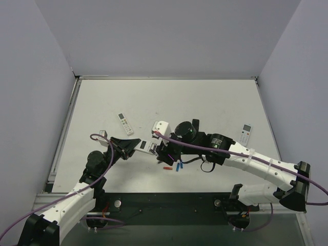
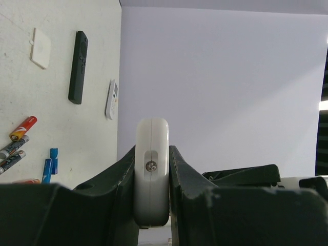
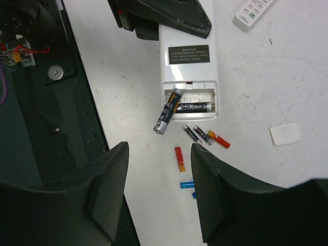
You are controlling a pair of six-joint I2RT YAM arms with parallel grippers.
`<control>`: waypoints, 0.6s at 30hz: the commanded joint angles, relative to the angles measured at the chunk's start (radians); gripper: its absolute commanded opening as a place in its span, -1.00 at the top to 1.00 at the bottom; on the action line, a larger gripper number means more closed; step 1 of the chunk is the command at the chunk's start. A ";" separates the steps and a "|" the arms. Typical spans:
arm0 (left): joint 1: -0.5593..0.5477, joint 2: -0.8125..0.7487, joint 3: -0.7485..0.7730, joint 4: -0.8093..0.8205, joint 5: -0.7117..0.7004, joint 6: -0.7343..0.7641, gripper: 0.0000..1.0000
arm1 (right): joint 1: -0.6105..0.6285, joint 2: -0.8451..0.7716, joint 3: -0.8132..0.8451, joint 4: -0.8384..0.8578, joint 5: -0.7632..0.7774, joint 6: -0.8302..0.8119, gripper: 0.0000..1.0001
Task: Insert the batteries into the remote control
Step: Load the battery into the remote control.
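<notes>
The remote control (image 3: 188, 31) is held back up above the table, its dark label showing and its battery bay open. One dark battery (image 3: 195, 107) lies in the bay. Another dark battery (image 3: 168, 111) is tilted, half out over the bay's edge. My left gripper (image 2: 152, 156) is shut on the remote's far end (image 2: 151, 136); it also shows in the top view (image 1: 136, 145). My right gripper (image 3: 159, 151) is open and empty, hovering above loose batteries: red (image 3: 178, 158), blue (image 3: 186, 184), red-orange (image 3: 219, 139) and two dark ones (image 3: 195, 135).
A small white cover (image 3: 285, 133) lies on the table right of the batteries. A slim white remote (image 1: 124, 123) lies at the back left and another (image 1: 245, 134) at the right. A black remote (image 2: 78, 66) shows in the left wrist view. Side walls enclose the table.
</notes>
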 commanded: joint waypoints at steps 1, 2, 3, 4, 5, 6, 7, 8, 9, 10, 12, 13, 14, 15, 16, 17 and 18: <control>0.003 -0.005 0.002 0.033 -0.015 -0.012 1.00 | 0.026 0.011 -0.016 0.032 0.041 -0.004 0.05; 0.003 -0.005 0.002 0.034 -0.015 -0.012 1.00 | 0.027 0.014 -0.016 0.033 0.046 -0.006 0.05; 0.003 -0.009 0.002 0.036 -0.013 -0.012 1.00 | 0.028 0.023 -0.016 0.035 0.049 -0.006 0.05; 0.003 -0.007 0.003 0.037 -0.012 -0.012 1.00 | 0.030 0.028 -0.016 0.038 0.054 -0.007 0.05; 0.002 -0.009 0.003 0.040 -0.011 -0.012 1.00 | 0.030 0.033 -0.016 0.040 0.058 -0.009 0.05; 0.002 -0.010 0.003 0.045 -0.010 -0.012 1.00 | 0.033 0.043 -0.014 0.041 0.060 -0.011 0.06; 0.002 -0.010 0.003 0.047 -0.008 -0.012 1.00 | 0.031 0.046 -0.011 0.044 0.060 -0.011 0.07; 0.002 -0.012 0.003 0.048 -0.007 -0.011 1.00 | 0.036 0.053 -0.008 0.044 0.061 -0.012 0.07; 0.002 -0.012 0.003 0.050 -0.008 -0.012 1.00 | 0.036 0.062 -0.008 0.047 0.061 -0.012 0.09; 0.003 -0.015 0.003 0.050 -0.005 -0.011 1.00 | 0.037 0.063 -0.005 0.049 0.060 -0.012 0.09; 0.003 -0.015 0.003 0.053 -0.005 -0.011 1.00 | 0.037 0.079 -0.002 0.052 0.063 -0.012 0.14; 0.002 -0.018 0.002 0.054 -0.004 -0.011 1.00 | 0.039 0.080 0.000 0.053 0.064 -0.012 0.15; 0.003 -0.018 0.002 0.054 -0.002 -0.011 1.00 | 0.039 0.083 0.001 0.053 0.066 -0.014 0.19; 0.002 -0.018 0.002 0.057 -0.002 -0.011 1.00 | 0.039 0.088 0.004 0.053 0.066 -0.014 0.21; 0.002 -0.018 0.002 0.057 0.001 -0.009 1.00 | 0.039 0.089 0.006 0.053 0.067 -0.015 0.23; 0.003 -0.018 0.002 0.060 0.002 -0.009 1.00 | 0.039 0.091 0.009 0.053 0.069 -0.017 0.32; 0.002 -0.018 0.002 0.065 0.004 -0.009 1.00 | 0.039 0.091 0.010 0.053 0.070 -0.020 0.37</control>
